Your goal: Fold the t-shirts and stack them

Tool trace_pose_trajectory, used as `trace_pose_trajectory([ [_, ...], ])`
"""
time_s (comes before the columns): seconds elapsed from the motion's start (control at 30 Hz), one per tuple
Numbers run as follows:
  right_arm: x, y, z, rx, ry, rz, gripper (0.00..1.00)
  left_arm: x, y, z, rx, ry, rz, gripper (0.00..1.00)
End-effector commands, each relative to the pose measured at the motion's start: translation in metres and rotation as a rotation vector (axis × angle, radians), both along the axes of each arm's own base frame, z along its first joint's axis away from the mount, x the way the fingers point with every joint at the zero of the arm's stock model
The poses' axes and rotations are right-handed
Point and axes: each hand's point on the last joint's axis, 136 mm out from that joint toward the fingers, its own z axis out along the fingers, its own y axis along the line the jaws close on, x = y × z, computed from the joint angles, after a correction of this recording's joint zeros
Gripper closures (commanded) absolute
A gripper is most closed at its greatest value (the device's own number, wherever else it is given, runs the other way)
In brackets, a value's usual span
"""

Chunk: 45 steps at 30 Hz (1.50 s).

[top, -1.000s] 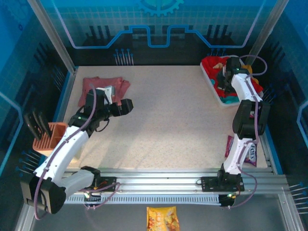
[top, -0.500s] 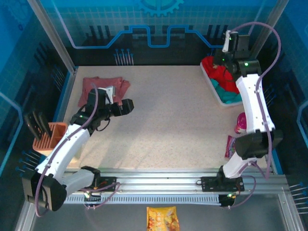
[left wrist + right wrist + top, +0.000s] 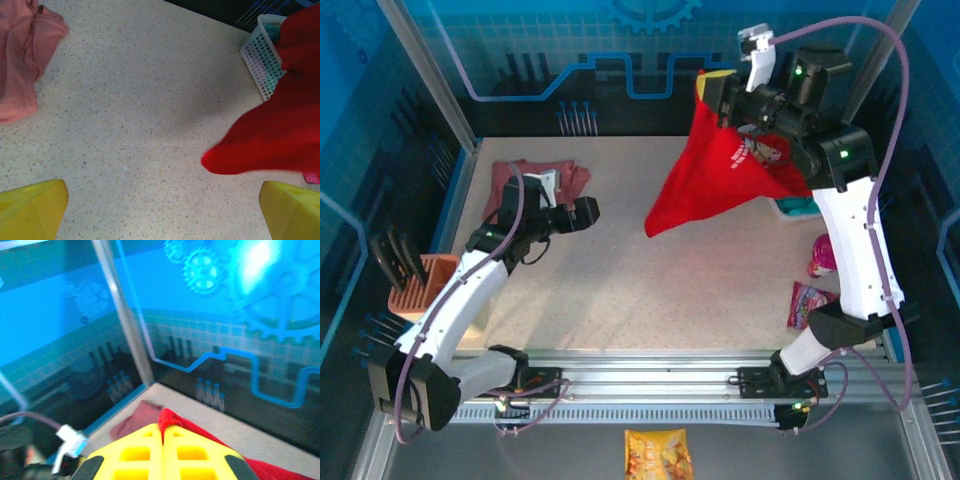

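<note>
We hold the red t-shirt point(image 3: 720, 175) pinched by one edge in our closed right gripper point(image 3: 162, 435), hanging below it; so thin a bite may slip. Our left gripper point(image 3: 582, 212) gapes wide and empty, the pink t-shirt point(image 3: 525, 180) near its left.

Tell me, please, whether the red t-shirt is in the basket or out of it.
Out: the red t-shirt hangs in the air from the shut right gripper, its lower corner dangling above the table.
</note>
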Motion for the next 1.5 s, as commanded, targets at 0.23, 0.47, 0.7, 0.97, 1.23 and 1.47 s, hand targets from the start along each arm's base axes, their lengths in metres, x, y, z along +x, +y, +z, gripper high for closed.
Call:
trace_pose_trajectory([
  [0.23,-0.046,0.078,-0.116,-0.026,0.414,0.310,1.00,0.008,-0.004,0.004,0.003,0.014,-0.008,0.01],
  [0.47,-0.111,0.105,-0.225,-0.276,0.600,0.379,0.95,0.023,-0.004,0.006,0.005,0.035,-0.023,0.01],
  [0.7,-0.079,0.047,-0.241,-0.282,0.627,0.126,0.03,0.031,-0.010,-0.001,-0.015,0.067,-0.036,0.01],
  [0.97,0.035,-0.086,-0.286,-0.303,0.678,-0.486,0.00,0.020,-0.010,-0.004,-0.025,0.070,-0.037,0.01],
  [1.23,0.118,-0.163,-0.355,-0.439,0.660,-0.858,0.00,0.007,-0.008,-0.010,-0.029,0.078,-0.034,0.01],
  [1.47,0.159,-0.187,-0.374,-0.538,0.645,-0.966,0.08,0.004,-0.008,-0.014,-0.028,0.085,-0.033,0.01],
])
